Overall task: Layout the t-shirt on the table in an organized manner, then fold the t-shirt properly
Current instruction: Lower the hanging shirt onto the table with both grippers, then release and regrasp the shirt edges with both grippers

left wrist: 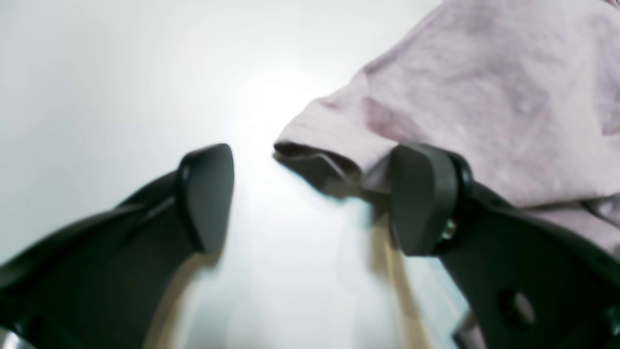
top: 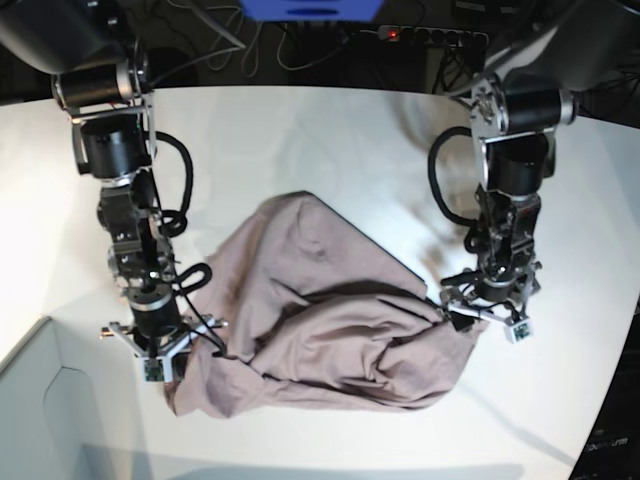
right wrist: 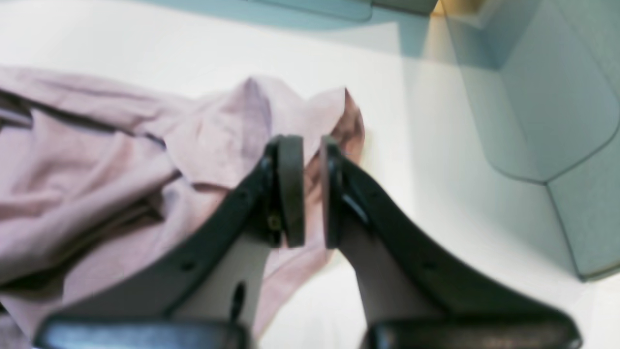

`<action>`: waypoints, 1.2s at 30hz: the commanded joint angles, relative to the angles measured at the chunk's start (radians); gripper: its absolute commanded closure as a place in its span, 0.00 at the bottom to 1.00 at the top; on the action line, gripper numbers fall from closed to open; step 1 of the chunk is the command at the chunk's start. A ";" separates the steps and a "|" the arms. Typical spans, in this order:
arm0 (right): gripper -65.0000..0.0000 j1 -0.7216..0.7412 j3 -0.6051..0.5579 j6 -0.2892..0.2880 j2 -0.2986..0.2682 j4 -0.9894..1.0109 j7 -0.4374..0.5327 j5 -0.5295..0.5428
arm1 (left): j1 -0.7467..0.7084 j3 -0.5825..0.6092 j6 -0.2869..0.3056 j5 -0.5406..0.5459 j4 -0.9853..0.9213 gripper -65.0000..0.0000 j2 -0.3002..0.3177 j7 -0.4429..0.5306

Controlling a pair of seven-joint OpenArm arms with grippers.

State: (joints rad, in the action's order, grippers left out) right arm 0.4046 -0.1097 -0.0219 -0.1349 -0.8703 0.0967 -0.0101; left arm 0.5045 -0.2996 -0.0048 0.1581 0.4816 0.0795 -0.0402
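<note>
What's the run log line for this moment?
left claw: open, sleeve edge between jaws | right claw: nearly shut, empty, above t-shirt | t-shirt: crumpled, not laid out | table: shirt resting on it

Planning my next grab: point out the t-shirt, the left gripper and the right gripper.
t-shirt (top: 330, 330): base view, crumpled middle.
left gripper (left wrist: 310, 198): left wrist view, gap between open jaws.
right gripper (right wrist: 312, 194): right wrist view, nearly shut, empty jaws above cloth.
</note>
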 commanded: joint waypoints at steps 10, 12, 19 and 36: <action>0.88 0.026 -0.002 0.009 -0.004 -0.017 0.028 0.003 | 0.087 0.000 0.004 -0.005 -0.143 1.00 -0.005 0.153; 0.88 0.026 0.002 0.009 -0.004 -0.017 0.028 0.003 | 0.095 0.000 0.004 -0.007 -0.145 0.99 -0.005 0.153; 0.88 0.035 0.003 0.009 -0.004 -0.028 0.030 0.003 | 0.058 0.001 -0.001 -0.005 0.084 1.00 -0.004 0.148; 0.88 -0.134 0.012 0.009 -0.027 -0.402 -0.111 0.003 | 0.487 0.225 0.001 -0.009 0.114 1.00 0.058 -0.037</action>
State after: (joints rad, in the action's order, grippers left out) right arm 0.2405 -0.0994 0.0000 -0.1581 -1.2503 0.0000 0.0000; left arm 0.9802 -0.0620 0.0044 0.1555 0.5755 0.1268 -0.1009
